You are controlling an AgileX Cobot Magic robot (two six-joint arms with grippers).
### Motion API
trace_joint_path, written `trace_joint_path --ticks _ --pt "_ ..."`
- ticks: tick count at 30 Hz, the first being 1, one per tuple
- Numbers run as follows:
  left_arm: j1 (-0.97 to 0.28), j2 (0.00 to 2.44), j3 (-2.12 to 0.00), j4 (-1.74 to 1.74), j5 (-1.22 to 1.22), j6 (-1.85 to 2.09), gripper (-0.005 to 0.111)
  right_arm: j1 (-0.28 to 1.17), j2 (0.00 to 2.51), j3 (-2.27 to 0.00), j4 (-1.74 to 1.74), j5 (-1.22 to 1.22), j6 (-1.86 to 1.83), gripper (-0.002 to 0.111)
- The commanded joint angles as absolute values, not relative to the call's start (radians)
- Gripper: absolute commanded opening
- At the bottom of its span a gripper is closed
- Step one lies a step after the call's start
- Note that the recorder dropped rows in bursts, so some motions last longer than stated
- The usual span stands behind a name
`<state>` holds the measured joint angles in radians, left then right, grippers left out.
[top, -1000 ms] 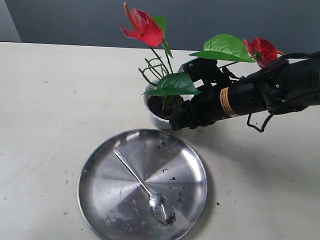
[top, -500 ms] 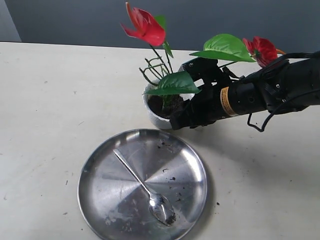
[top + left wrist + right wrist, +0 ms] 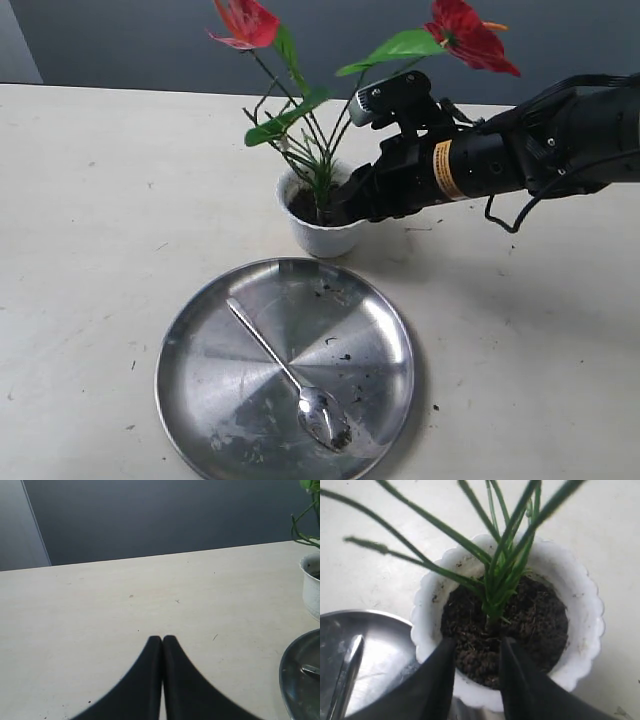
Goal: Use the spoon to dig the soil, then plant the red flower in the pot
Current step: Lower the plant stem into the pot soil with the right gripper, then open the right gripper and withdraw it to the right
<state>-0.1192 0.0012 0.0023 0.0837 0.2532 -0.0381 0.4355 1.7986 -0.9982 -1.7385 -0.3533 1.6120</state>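
The red flower (image 3: 288, 112) stands upright with its green stems (image 3: 495, 587) rooted in the dark soil (image 3: 535, 620) of the white scalloped pot (image 3: 320, 238). My right gripper (image 3: 477, 647) is open at the pot's rim (image 3: 580, 595), its fingers over the soil just short of the stem base, holding nothing. In the exterior view it sits at the pot's right side (image 3: 347, 212). The spoon (image 3: 283, 367) lies on the steel plate, bowl toward the front. My left gripper (image 3: 162, 639) is shut and empty over bare table, with the pot (image 3: 312, 587) far to its side.
The large round steel plate (image 3: 230, 380), flecked with soil crumbs, lies in front of the pot and nearly touches it. Its rim (image 3: 300, 675) shows at the edge of the left wrist view. A dark wall bounds the table's far edge.
The flower has swung from leaning right to standing upright in the pot. The right gripper has shifted up and slightly left beside the pot. Spoon and plate have not moved.
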Motion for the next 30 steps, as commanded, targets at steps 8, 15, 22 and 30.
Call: trace_joint_path --ticks 8,15,22,30 --pt "-0.125 0.000 0.000 0.084 0.239 -0.042 0.001 0.430 1.793 -1.001 -1.744 -0.386 1.601 0.031" --pt "-0.125 0.000 0.000 0.084 0.239 -0.042 0.001 0.430 1.793 -0.997 -1.744 -0.391 1.609 0.031" --pt "-0.125 0.000 0.000 0.084 0.239 -0.042 0.001 0.430 1.687 -0.859 -1.744 -0.308 1.619 0.023" --pt "-0.125 0.000 0.000 0.084 0.239 -0.042 0.001 0.430 1.288 -0.580 -1.744 -0.189 1.686 -0.001"
